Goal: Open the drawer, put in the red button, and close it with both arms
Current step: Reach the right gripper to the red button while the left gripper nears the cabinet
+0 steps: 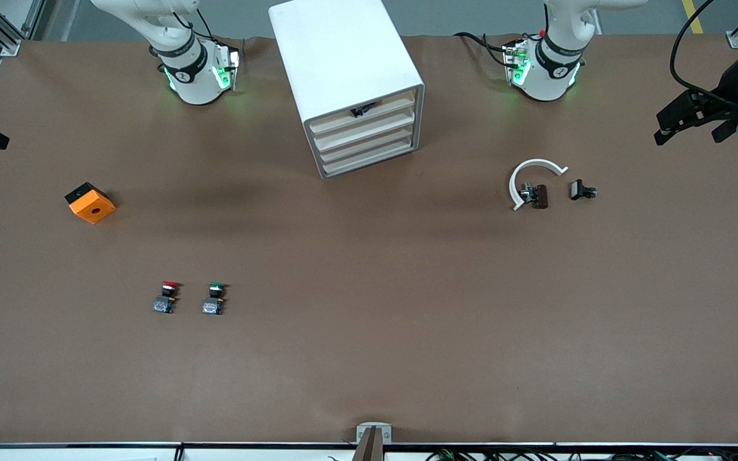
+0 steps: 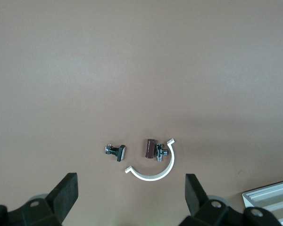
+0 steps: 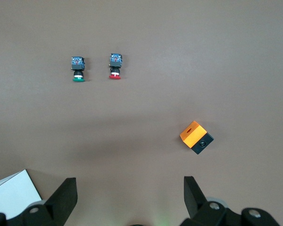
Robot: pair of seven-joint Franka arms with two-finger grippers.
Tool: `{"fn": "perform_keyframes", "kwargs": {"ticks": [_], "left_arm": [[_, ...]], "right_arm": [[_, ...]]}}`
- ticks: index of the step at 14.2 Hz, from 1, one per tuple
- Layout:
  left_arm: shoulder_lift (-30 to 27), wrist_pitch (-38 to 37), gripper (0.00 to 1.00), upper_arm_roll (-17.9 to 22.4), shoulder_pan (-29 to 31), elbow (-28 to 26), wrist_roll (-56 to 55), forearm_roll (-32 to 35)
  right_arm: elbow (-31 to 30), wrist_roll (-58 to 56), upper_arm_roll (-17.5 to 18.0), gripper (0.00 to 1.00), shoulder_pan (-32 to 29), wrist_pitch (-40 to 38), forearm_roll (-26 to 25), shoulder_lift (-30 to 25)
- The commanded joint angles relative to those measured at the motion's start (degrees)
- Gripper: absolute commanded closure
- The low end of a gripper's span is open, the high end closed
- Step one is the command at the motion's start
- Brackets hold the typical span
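The cabinet shows only a corner in the right wrist view. A small dark thing in its top drawer is too small to tell.

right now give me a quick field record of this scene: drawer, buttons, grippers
drawer: second-highest pale beige drawer of the white boxy cabinet, shut
red button: red-capped push-button, on the brown table, toward the right arm's end
twin: green-capped push-button beside it
left gripper: open, empty, over the white curved clip
right gripper: open, empty
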Motion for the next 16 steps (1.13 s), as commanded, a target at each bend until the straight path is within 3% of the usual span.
{"fn": "perform_keyframes", "kwargs": {"ticks": [1, 9, 13, 16], "left_arm": [[0.52, -1.17, 0.00, -0.21, 0.31, 1.44, 0.75, 0.35], [2.01, -1.26, 0.00, 0.58, 0.57, 1.44, 0.40, 0.17], [8.67, 0.84, 0.00, 0.49, 0.40, 1.44, -0.48, 0.17], [14.39, 5.32, 0.00, 0.32, 0.05, 1.36, -0.66, 0.26]], "right_arm": [[-0.71, 0.30, 0.73, 0.00, -1.09, 0.19, 0.58, -1.22], [0.51, 0.21, 0.64, 0.00, -1.26, -0.16, 0.23, -0.70], [1.40, 0.21, 0.55, 0.00, -2.58, 0.36, -0.03, 0.97], [2.10, 0.30, 0.64, 0.00, -2.85, 1.16, -0.12, 8.68]]}}
